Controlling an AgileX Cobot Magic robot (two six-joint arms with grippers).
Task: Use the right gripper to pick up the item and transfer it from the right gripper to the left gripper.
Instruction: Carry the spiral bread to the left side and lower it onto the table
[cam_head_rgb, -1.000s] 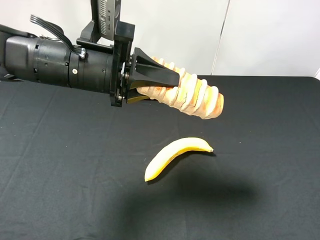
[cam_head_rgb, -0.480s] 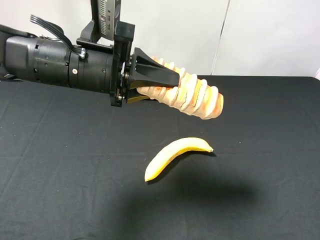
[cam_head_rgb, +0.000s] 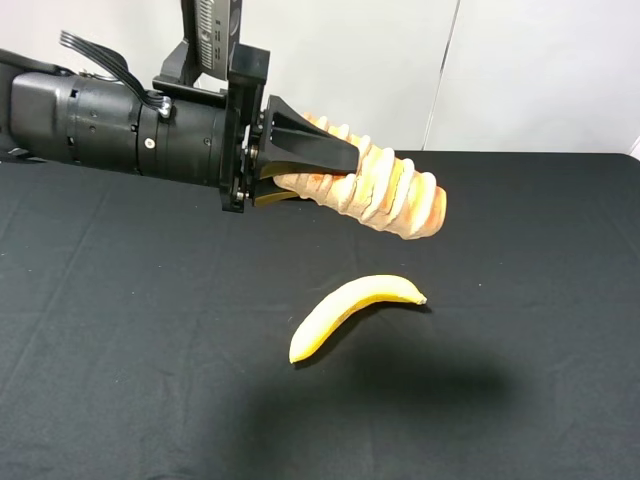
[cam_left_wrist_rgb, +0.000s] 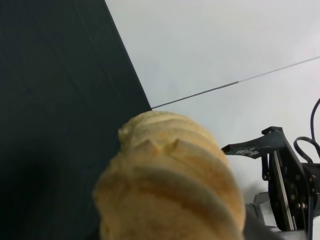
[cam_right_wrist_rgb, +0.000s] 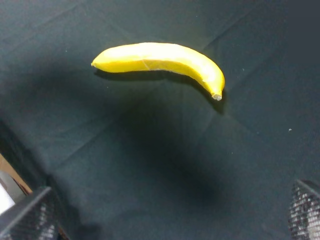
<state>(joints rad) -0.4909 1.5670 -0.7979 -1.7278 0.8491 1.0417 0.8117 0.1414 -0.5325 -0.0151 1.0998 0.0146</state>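
Observation:
The item, a tan ridged loaf (cam_head_rgb: 392, 195), hangs in the air above the black table, held by one end. My left gripper (cam_head_rgb: 330, 175) reaches in from the left and is shut on that end. In the left wrist view the loaf (cam_left_wrist_rgb: 170, 185) fills the lower middle and hides the fingers. My right gripper is out of the exterior view. In the right wrist view the right gripper (cam_right_wrist_rgb: 167, 215) is open and empty above the cloth, with only its fingertips (cam_right_wrist_rgb: 30, 217) showing at the corners.
A yellow banana (cam_head_rgb: 352, 310) lies on the black tablecloth (cam_head_rgb: 120, 350) below the loaf. It also shows in the right wrist view (cam_right_wrist_rgb: 160, 59). A white wall stands behind the table. A black frame with cables (cam_left_wrist_rgb: 285, 185) shows in the left wrist view.

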